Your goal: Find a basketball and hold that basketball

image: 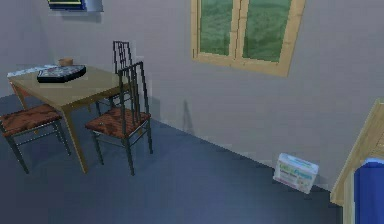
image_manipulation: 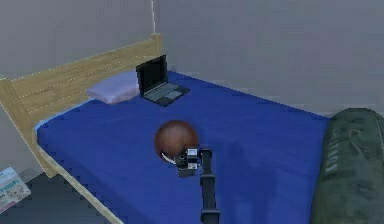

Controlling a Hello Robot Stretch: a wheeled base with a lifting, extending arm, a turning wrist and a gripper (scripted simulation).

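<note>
With gripper (image_manipulation: 184, 163) at round brown-orange basketball (image_manipulation: 175, 138) on middle of blue-covered wooden bed, presumably for grasping; cannot tell whether holding anything.

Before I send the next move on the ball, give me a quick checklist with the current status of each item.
1. Basketball located: ok, it lies on the blue bed.
2. Gripper near the ball: ok, seen at its lower edge.
3. Contact with the ball: cannot tell.
4. Ball held: cannot tell, since it rests on the bed.
5. Laptop apart from the ball: ok.
</note>
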